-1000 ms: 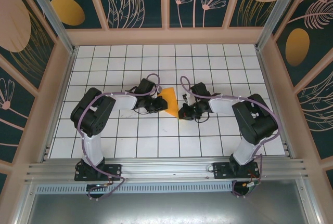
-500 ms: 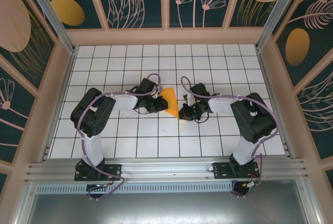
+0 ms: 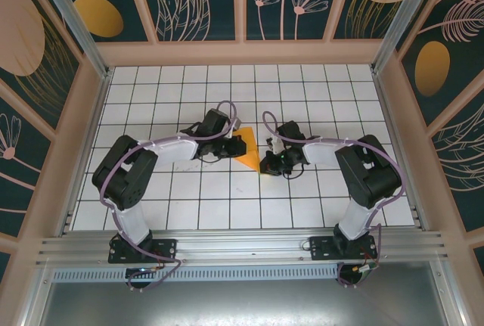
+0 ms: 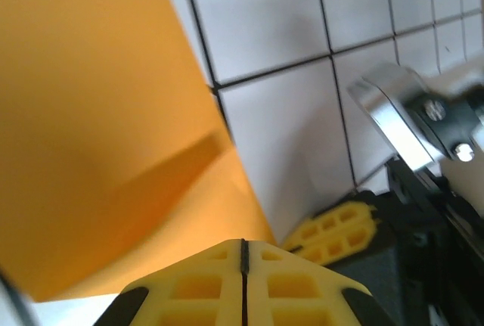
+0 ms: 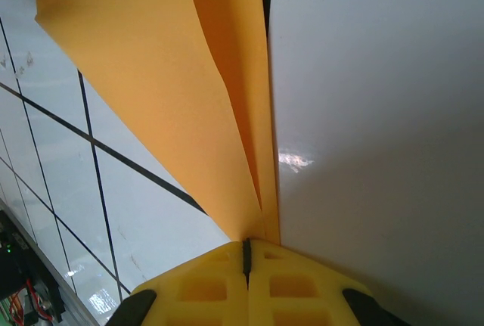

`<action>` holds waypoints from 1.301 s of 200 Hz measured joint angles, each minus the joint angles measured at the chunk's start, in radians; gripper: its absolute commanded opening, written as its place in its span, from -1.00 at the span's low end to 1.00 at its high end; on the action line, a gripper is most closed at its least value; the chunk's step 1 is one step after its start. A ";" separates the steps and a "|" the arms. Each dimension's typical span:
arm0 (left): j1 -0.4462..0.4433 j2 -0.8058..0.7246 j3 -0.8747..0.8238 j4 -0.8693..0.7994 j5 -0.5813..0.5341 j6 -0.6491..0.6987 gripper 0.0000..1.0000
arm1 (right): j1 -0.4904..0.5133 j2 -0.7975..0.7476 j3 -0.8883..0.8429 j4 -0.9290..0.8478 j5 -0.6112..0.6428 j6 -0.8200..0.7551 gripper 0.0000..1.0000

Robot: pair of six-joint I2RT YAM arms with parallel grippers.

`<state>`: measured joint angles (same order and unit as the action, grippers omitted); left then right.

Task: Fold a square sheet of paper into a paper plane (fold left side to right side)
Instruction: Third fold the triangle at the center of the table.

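The folded orange paper (image 3: 247, 147) lies on the table (image 3: 151, 84); the right gripper (image 5: 247, 244) has its jaws pinched on the paper's corner; the left gripper (image 4: 243, 244) has jaws closed at its edge, hold unclear; press along the crease with that corner pinned.

A robot test cell, lab-like: a white tiled table (image 3: 227, 212) boxed by floral wall panels (image 3: 197, 8) and aluminium framing (image 3: 242, 249), two cabled arms (image 3: 125, 178) bolted at its near edge.

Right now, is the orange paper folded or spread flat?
Folded: the orange paper forms a narrow pointed wedge from above, and the right wrist view shows overlapping layers meeting along a crease.
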<state>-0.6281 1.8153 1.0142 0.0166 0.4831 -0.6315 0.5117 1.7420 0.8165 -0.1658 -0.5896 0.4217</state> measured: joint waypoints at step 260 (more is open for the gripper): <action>-0.072 0.077 -0.048 0.122 0.020 -0.012 -0.95 | -0.003 0.003 0.002 -0.003 -0.006 -0.005 -1.00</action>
<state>-0.7006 1.8919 0.9665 0.1383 0.5030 -0.6437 0.5091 1.7451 0.8185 -0.1692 -0.5953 0.4171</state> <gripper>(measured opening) 0.046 0.059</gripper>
